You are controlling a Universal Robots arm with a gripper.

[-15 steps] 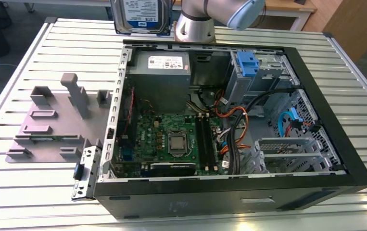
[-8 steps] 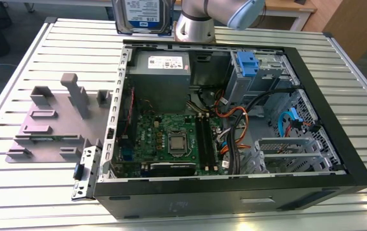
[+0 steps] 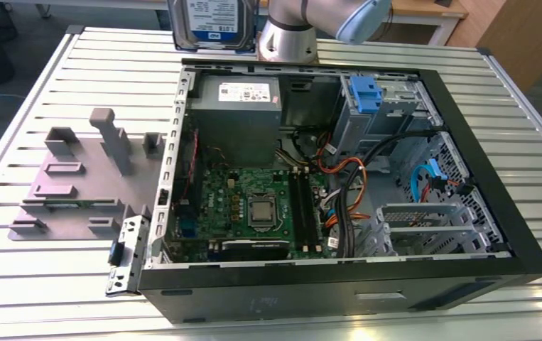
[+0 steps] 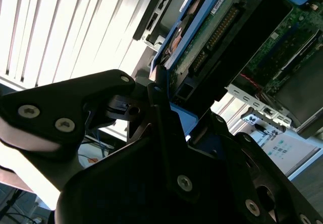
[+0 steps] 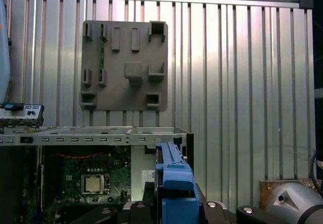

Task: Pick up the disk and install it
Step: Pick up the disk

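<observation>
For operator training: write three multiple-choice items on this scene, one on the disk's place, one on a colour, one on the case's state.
1. Where is the disk? A on the grey fixture plate; B held aloft in the gripper; C in the drive bay.
2. The disk's side bracket is: A red; B yellow; C blue.
3. The computer case is: A open; B closed; C upside down.
Answers: B, the gripper clamps it in the air; C, blue in the first wrist view; A, its motherboard lies exposed.
</observation>
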